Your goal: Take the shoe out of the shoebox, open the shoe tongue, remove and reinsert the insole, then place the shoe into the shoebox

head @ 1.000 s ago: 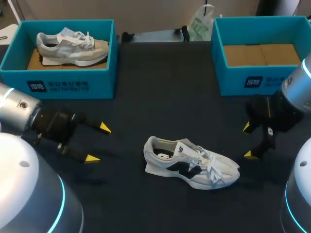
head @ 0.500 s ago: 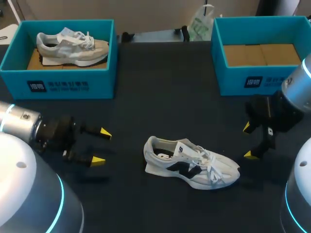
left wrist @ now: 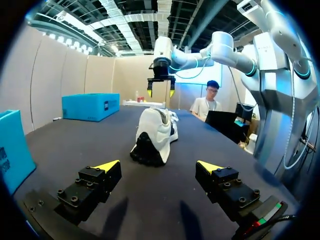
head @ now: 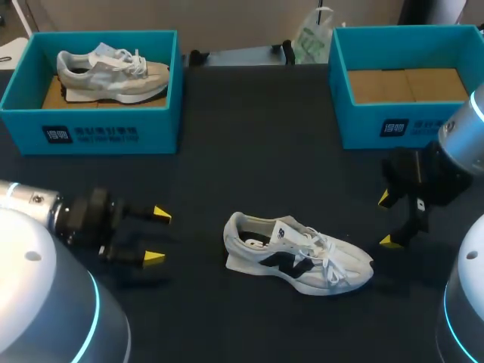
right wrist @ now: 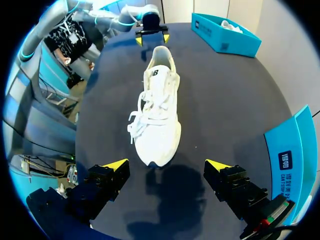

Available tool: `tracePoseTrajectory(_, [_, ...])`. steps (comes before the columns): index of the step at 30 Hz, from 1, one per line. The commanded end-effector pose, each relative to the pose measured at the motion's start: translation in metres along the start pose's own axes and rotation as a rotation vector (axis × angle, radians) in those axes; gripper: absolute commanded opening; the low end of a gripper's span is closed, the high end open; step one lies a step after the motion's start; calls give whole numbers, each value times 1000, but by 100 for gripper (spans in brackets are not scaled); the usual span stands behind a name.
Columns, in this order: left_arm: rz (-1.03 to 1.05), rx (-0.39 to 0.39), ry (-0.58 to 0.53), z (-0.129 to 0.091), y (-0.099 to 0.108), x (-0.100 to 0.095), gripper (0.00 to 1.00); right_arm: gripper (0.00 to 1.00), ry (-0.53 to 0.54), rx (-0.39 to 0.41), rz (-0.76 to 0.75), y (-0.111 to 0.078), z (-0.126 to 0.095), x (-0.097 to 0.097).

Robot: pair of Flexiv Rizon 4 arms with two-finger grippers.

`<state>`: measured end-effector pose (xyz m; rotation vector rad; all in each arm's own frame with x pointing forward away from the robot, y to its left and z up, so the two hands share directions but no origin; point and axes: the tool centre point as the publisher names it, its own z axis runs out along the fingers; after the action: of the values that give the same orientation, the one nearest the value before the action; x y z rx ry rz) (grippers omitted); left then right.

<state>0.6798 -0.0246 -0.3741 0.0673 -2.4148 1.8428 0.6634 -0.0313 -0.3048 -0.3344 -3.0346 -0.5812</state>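
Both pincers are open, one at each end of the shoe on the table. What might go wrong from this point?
1. The shoe lies free between the left pincer at its heel and the right pincer at its toe; a one-sided push may slide it.
2. Its loose laces may snag a yellow tip.
3. The left shoebox already holds a grey shoe; returning it there would crowd it.

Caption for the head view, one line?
White shoe on its sole mid-table, flanked by the open left gripper and open right gripper; a grey shoe sits in the left shoebox.
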Motion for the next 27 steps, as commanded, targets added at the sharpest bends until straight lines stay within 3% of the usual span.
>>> tracePoseTrajectory(1, [4, 42, -21, 14, 18, -3, 100, 100, -2, 1, 0, 0, 0, 1])
tracePoseTrajectory(11, [7, 65, -69, 29, 21, -9, 100, 100, -2, 1, 0, 0, 0, 1])
tracePoseTrajectory(18, [9, 74, -86, 50, 8, -16, 100, 100, -2, 1, 0, 0, 0, 1])
tracePoseTrajectory(27, [9, 74, -86, 50, 8, -16, 100, 100, -2, 1, 0, 0, 0, 1])
